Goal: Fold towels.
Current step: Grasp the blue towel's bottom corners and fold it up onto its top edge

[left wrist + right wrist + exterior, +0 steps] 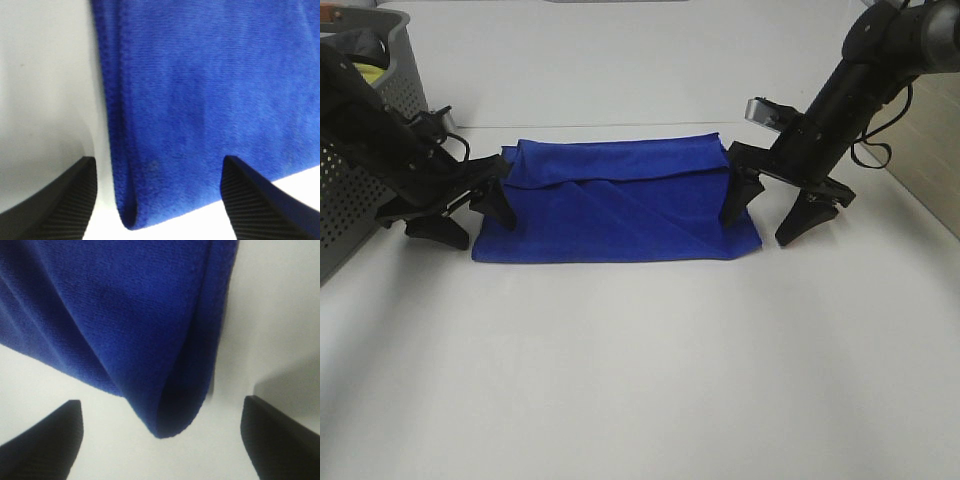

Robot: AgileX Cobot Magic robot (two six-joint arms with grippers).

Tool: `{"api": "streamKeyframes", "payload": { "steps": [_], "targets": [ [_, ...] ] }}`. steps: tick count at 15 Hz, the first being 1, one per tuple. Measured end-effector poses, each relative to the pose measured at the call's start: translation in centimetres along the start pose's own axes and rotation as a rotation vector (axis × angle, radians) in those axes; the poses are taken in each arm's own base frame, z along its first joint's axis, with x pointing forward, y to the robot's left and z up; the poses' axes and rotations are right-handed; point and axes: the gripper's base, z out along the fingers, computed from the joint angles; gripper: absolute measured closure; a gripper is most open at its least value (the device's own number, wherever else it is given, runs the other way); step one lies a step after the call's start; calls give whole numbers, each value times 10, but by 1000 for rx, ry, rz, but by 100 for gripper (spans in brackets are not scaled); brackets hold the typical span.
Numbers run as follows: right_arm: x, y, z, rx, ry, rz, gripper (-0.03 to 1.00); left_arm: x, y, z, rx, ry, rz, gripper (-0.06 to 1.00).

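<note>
- A grey perforated basket (360, 150) stands at ten o'clock on the white bench (640, 380), partly cut off by the frame.
- The left claw (470, 220) sits at nine o'clock of the towel with its jaws spread wide, gripping nothing. One finger is at the towel's short edge and the other is over bare bench. In the left wrist view a folded corner lies between the fingers.
- The royal-blue towel (620, 215) lies folded at the bench's centre. A layer is turned over along its twelve o'clock edge, and diagonal creases cross the top.
- The right claw (770, 215) sits at three o'clock of the towel, jaws likewise wide apart and holding nothing. They straddle a rounded fold at that end.
</note>
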Motion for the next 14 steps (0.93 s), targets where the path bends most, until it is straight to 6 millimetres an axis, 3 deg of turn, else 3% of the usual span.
{"api": "streamKeyframes", "payload": {
  "steps": [5, 8, 11, 12, 14],
  "targets": [
    [-6, -4, 4, 20, -92, 12, 16, -3, 0, 2, -4, -52, -29, 28],
    [-9, -2, 4, -3, -122, 28, 17, -1, -17, 10, -12, -89, 6, 28],
    [-9, 0, 9, -51, -121, 55, 26, 0, -30, 16, -12, -123, -11, 28],
    [-9, 0, 10, -57, -120, 59, 30, -1, -30, 16, -12, -130, -25, 31],
    [-9, 1, 14, -64, -113, 63, 42, -1, -30, 16, -13, -137, -40, 47]
  ]
}}
